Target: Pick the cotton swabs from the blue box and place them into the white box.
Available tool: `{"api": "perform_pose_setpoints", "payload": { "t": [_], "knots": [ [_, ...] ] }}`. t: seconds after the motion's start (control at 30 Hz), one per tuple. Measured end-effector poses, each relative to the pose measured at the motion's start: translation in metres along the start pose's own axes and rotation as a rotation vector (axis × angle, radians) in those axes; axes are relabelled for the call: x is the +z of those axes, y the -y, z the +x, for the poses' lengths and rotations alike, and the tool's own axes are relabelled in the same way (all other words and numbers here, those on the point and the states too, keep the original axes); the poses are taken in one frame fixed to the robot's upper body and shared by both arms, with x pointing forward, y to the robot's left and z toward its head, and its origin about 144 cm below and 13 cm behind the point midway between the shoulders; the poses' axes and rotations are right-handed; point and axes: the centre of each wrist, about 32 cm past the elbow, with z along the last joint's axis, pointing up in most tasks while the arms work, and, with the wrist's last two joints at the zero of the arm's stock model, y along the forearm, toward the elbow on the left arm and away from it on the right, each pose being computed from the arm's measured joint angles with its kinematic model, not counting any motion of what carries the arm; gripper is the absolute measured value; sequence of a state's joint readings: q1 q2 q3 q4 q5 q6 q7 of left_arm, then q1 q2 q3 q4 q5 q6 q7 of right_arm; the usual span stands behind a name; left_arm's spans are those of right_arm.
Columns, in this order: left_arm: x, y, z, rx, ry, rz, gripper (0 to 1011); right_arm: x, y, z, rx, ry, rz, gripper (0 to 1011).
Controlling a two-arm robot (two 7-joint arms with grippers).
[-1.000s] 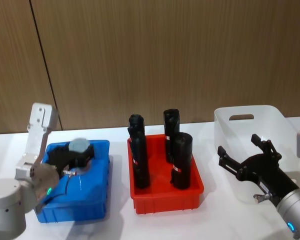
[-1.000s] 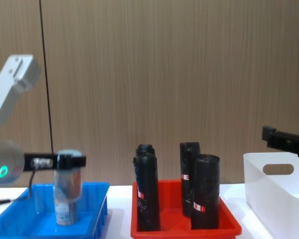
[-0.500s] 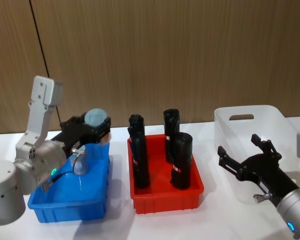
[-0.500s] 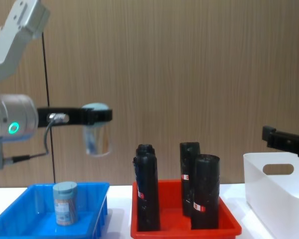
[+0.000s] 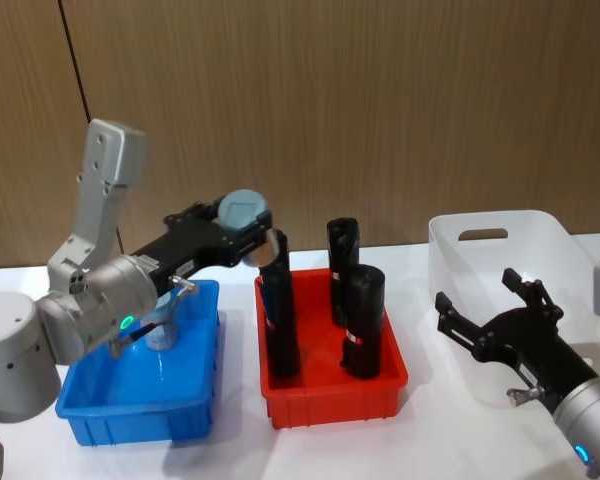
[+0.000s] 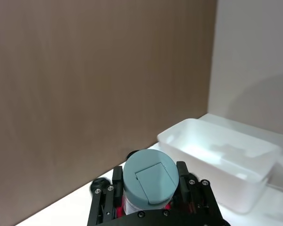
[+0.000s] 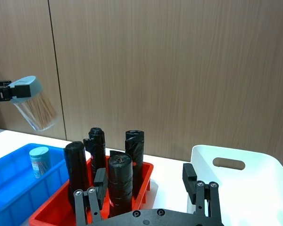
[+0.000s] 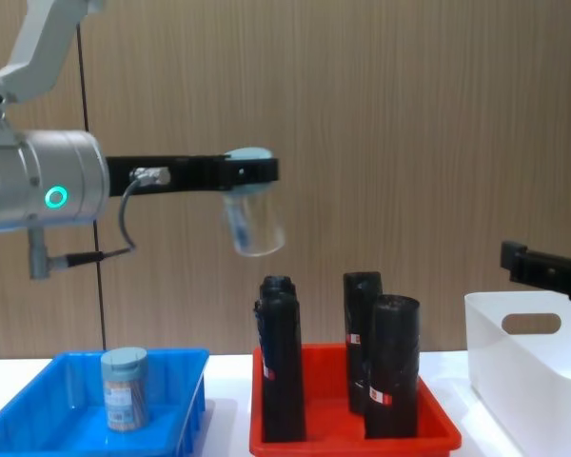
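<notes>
Blue plastic marks the far left: the blue box (image 5: 195,420) sits on the white table (image 5: 430,440) just left of the red tray (image 5: 335,405), apart from it by a narrow gap. One jar of cotton swabs (image 5: 163,331) stands upright in it, toward the back and on the side nearer the red tray.

The left gripper (image 5: 242,222) reaches in from above the blue box and hangs high over the red tray's left edge. Its fingers are clamped at the lid end of a second jar (image 8: 252,217). That jar is in the air, tilted, with its clear body hanging lower than the lid. It is above the tops of the black cylinders (image 5: 363,320) standing in the red tray and well clear of them.

The white box (image 5: 500,235) stands to the right of the red tray, a little apart, its handle cutout in the back wall. The right gripper (image 5: 485,300) hovers by the near wall of the white box, to the right of the red tray. Its fingers are spread wide and hold nothing.
</notes>
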State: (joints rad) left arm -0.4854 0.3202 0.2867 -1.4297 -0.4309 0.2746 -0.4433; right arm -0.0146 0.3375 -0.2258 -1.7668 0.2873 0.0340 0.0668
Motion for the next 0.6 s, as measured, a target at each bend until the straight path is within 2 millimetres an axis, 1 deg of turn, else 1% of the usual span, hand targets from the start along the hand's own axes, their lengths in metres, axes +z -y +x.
{"api": "perform_pose_setpoints", "payload": {
  "t": [0.6],
  "knots": [
    [0.013, 0.02, 0.006, -0.297, -0.001, -0.018, 690, 0.0, 0.0, 0.0, 0.0, 0.0, 0.0, 1002]
  ]
}}
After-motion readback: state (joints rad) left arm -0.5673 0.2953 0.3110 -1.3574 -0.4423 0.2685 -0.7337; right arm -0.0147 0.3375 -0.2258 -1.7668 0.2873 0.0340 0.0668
